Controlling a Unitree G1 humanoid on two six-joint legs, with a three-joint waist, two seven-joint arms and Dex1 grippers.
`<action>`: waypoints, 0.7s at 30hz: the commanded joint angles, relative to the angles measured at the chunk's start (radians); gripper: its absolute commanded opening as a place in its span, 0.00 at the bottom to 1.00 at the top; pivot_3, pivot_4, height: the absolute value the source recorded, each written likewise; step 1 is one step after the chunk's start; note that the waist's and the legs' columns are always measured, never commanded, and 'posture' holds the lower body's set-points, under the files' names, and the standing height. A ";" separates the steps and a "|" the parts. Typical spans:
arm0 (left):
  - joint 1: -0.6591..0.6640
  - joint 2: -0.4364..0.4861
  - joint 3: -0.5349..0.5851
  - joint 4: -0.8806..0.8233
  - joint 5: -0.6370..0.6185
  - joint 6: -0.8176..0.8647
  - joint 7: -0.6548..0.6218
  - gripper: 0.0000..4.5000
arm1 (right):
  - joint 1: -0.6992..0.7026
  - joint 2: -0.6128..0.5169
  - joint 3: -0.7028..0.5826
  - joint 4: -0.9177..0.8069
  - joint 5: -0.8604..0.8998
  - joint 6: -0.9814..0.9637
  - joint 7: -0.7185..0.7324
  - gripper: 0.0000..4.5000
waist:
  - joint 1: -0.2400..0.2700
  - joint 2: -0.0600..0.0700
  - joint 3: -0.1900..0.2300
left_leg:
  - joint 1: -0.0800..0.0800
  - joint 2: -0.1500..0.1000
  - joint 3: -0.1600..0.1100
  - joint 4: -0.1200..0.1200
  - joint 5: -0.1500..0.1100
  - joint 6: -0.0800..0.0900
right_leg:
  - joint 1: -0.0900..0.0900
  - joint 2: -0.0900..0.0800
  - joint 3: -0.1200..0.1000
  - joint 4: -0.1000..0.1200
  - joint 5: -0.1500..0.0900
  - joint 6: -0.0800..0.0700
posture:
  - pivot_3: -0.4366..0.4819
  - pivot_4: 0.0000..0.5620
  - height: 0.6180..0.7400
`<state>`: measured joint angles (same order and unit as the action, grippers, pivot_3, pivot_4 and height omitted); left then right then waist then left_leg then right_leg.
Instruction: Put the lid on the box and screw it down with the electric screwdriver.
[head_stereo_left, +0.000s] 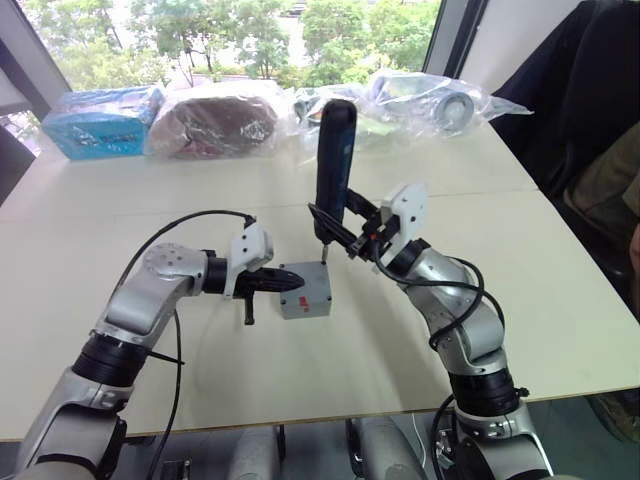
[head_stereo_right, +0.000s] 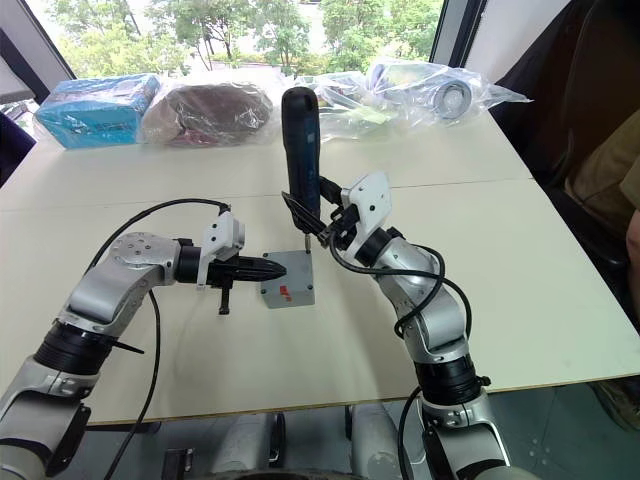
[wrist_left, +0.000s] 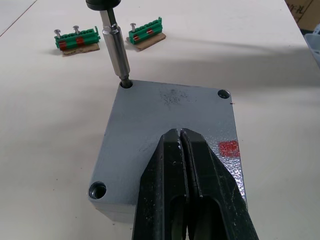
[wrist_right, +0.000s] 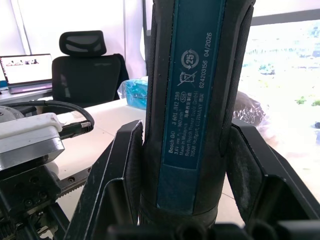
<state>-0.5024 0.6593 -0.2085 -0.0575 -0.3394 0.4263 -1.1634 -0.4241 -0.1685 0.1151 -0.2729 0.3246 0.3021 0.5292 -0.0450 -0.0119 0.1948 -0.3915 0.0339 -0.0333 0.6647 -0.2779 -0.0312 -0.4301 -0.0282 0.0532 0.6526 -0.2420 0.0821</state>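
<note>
Right now my right gripper (head_stereo_left: 345, 235) is clamped on the electric screwdriver (head_stereo_left: 334, 160), one black finger (wrist_right: 117, 172) on each side of its barrel, holding it upright with a slight lean. Its metal bit (wrist_left: 116, 47) comes down into the screw hole at the lid's far corner on my right-hand side, the tip sitting right in that hole.

My left gripper (head_stereo_left: 285, 281) has its two fingers (wrist_left: 170, 185) pressed together with nothing between them, tips resting flat on the top of the lid (wrist_left: 170, 125) near its middle, beside the small red mark (wrist_left: 229, 148). It reaches in from my left, low over the table (head_stereo_left: 150, 210).

The lid sits square on the box (head_stereo_left: 305, 305), edges lining up so that I see one grey block; only a thin strip of the box's side shows beneath the rim. Open screw holes show at two other corners (wrist_left: 97, 189); the fourth corner is hidden behind my own fingers in the left wrist view.

Around the box the tabletop is bare on every side, with wide room to my front edge and to both sides. Beyond the box, in the left wrist view, two small green holders with screws (wrist_left: 76, 39) lie well apart from it. Farther back, along the window edge, sit a blue box (head_stereo_left: 105, 120) and several clear plastic bags (head_stereo_left: 215, 120), well away from my arms. A seam (head_stereo_left: 520, 192) runs across the table behind the screwdriver.
</note>
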 joint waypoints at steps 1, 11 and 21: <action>0.016 0.017 0.009 0.003 0.016 0.004 0.001 0.00 | 0.004 0.001 0.016 -0.024 0.003 -0.019 0.013 0.41 | 0.000 0.000 0.000 | 0.000 0.000 0.000 0.000 0.000 0.000 | 0.000 0.000 0.000 0.000 0.000 0.000 | 0.48 0.27 1.00; 0.031 0.035 -0.011 0.021 0.050 -0.015 0.011 0.00 | 0.028 -0.023 0.036 0.037 -0.002 0.142 -0.020 0.41 | -0.001 -0.002 -0.005 | 0.005 0.000 0.000 0.000 0.000 0.000 | 0.004 0.000 0.000 0.000 -0.002 -0.003 | 0.48 0.27 1.00; 0.044 0.018 -0.022 0.031 0.074 -0.031 0.030 0.00 | 0.048 -0.050 0.058 0.059 -0.017 0.224 -0.038 0.41 | -0.001 -0.004 -0.016 | 0.021 0.000 0.000 -0.005 0.000 0.000 | 0.021 0.000 0.000 -0.006 -0.007 -0.003 | 0.48 0.27 1.00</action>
<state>-0.4753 0.6721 -0.2145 -0.0420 -0.2957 0.3854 -1.1409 -0.4293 -0.1985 0.1272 -0.2746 0.3365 0.4496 0.4898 -0.0455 -0.0154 0.1787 -0.3700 0.0343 -0.0332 0.6593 -0.2782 -0.0310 -0.4090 -0.0282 0.0535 0.6469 -0.2491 0.0791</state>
